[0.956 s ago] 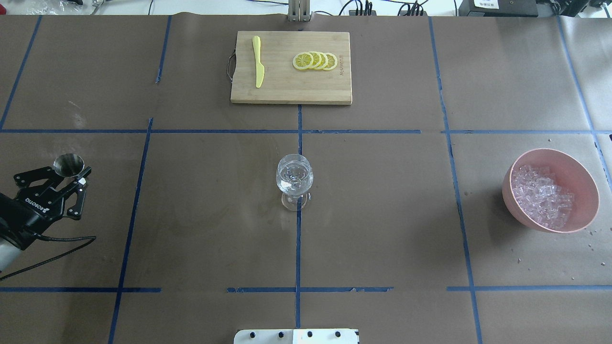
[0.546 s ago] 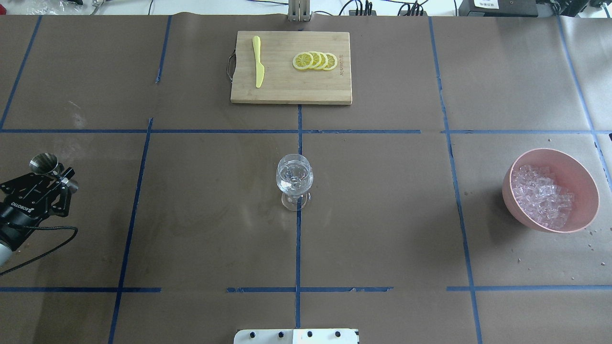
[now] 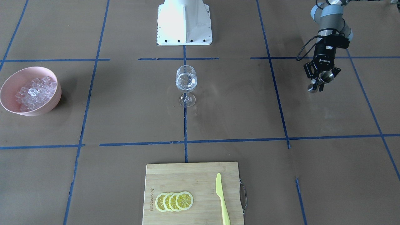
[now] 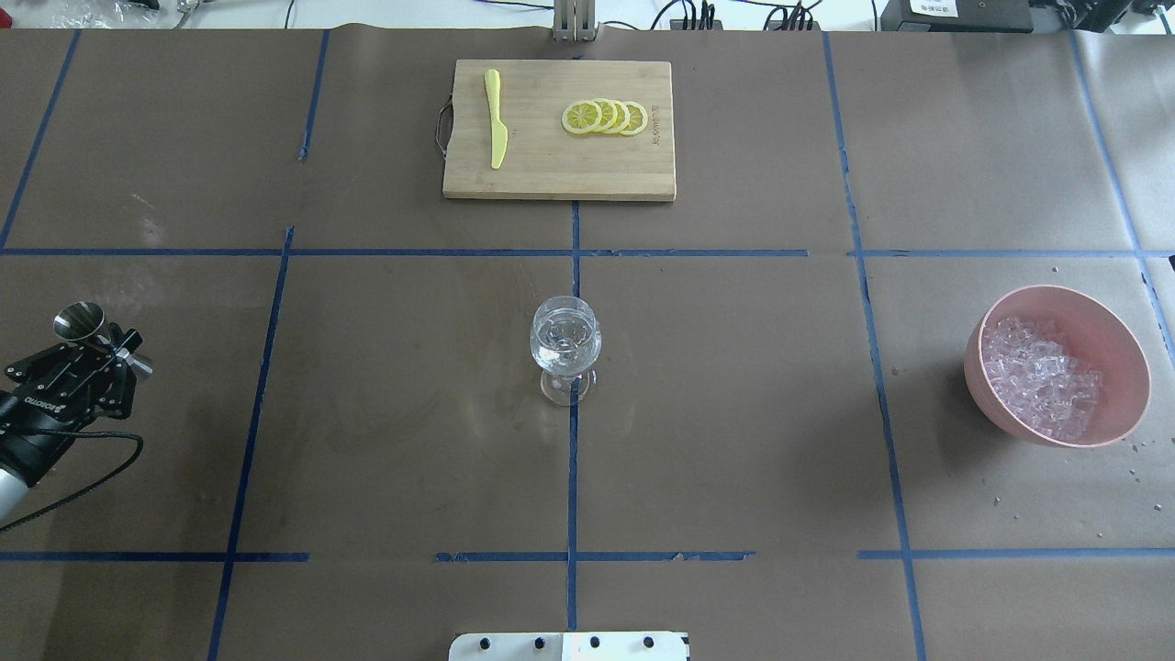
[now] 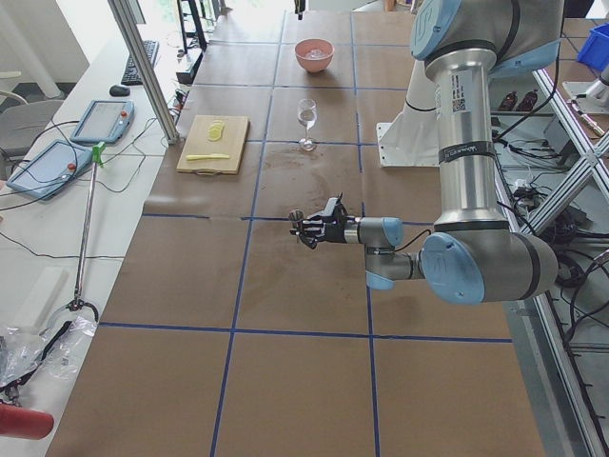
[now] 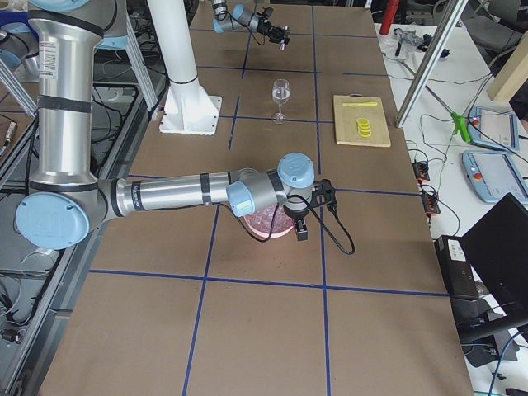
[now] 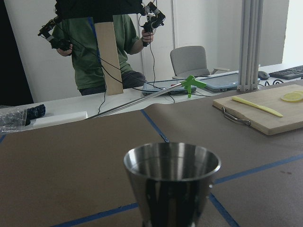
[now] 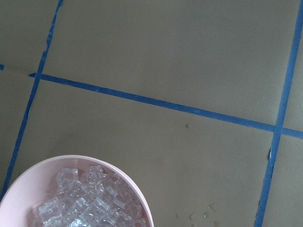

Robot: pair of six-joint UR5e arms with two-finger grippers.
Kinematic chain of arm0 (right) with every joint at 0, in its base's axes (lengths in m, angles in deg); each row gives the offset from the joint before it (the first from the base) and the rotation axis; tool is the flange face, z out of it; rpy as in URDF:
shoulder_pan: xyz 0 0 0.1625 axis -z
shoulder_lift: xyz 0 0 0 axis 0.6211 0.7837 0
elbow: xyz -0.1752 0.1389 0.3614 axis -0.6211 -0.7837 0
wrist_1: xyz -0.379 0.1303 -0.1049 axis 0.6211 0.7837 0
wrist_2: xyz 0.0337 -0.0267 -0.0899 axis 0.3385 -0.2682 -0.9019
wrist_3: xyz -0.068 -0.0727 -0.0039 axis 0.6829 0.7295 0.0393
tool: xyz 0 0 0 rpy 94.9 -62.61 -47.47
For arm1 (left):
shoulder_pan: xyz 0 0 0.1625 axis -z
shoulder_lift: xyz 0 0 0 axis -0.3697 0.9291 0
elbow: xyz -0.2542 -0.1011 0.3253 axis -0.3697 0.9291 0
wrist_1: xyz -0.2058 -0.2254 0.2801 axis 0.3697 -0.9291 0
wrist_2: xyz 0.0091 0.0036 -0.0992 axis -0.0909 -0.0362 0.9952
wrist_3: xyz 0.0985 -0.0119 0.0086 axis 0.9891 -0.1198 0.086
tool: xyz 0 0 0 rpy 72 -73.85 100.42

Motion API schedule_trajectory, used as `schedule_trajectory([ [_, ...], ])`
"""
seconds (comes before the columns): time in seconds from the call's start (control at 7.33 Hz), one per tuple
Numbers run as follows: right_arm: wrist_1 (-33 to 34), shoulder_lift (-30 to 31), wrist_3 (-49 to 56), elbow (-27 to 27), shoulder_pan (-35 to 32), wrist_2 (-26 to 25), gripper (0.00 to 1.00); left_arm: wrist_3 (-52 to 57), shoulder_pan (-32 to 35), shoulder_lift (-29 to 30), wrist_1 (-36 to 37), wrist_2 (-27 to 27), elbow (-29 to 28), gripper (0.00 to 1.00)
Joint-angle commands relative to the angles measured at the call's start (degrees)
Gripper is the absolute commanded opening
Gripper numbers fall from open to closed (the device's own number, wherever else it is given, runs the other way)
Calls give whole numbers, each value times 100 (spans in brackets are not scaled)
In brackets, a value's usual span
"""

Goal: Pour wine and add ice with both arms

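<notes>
The wine glass [image 4: 565, 341] stands at the table's centre with a little clear wine [image 3: 186, 80] in its bowl. My left gripper [image 4: 110, 347] is far out at the table's left side, shut on a steel jigger [image 4: 78, 323], whose cup shows at the bottom middle of the left wrist view [image 7: 173, 179]. The ice [image 4: 1042, 376] is heaped in a pink bowl [image 4: 1115, 344] at the right. My right gripper [image 6: 301, 221] hangs over that bowl, and I cannot tell whether it is open or shut. The right wrist view looks down on the ice [image 8: 90, 201].
A wooden cutting board [image 4: 558, 170] with lemon slices [image 4: 606, 117] and a yellow knife [image 4: 496, 117] lies at the far side. The white pedestal [image 3: 184, 22] stands at the robot's side. Small ice chips [image 4: 1138, 473] lie near the bowl. A person [image 7: 97, 52] stands beyond the table.
My left gripper has carried the jigger further left, away from the wine glass, and has slowed. The glass, bowl and board have not moved.
</notes>
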Motion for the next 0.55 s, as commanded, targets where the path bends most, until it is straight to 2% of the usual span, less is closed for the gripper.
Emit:
schedule_trajectory([
  [0.0,0,6,0,0,0,0,100,-102,-28,243,67,-12,-110,0],
  [0.14,0,6,0,0,0,0,100,-180,-63,410,58,-29,-337,0],
  [0.41,-9,-3,0,9,0,0,100,-190,-72,579,58,-56,-357,0],
])
